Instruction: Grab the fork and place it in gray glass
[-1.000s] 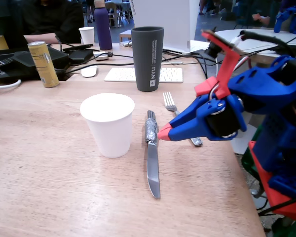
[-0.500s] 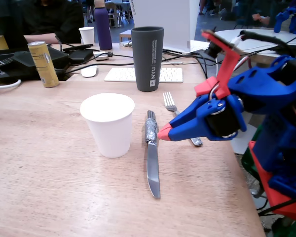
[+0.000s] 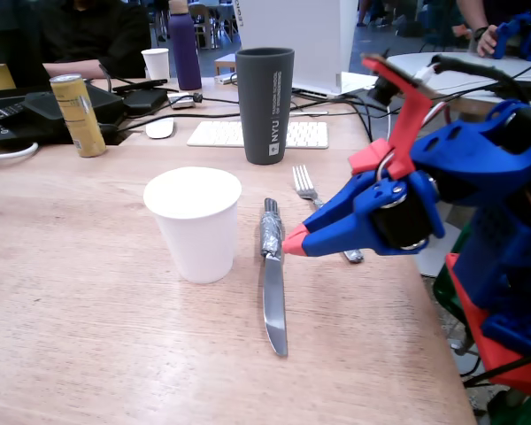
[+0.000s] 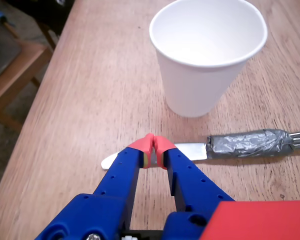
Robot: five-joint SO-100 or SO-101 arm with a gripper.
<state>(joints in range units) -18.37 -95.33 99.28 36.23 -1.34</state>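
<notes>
Wood-grain table (image 3: 88, 292), steel fork (image 3: 306, 184), matte gray glass (image 3: 265, 104), red-tipped jaws closed, empty.

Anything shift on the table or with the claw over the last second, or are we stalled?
Practically stalled. The claw sits shut and empty above the knife, at most a hair's drift from a second ago. It has taken hold of nothing. The fork, gray glass and white paper cup lie just where they were.

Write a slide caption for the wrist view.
Shut blue gripper above tape-handled metal knife, beside white paper cup.
</notes>
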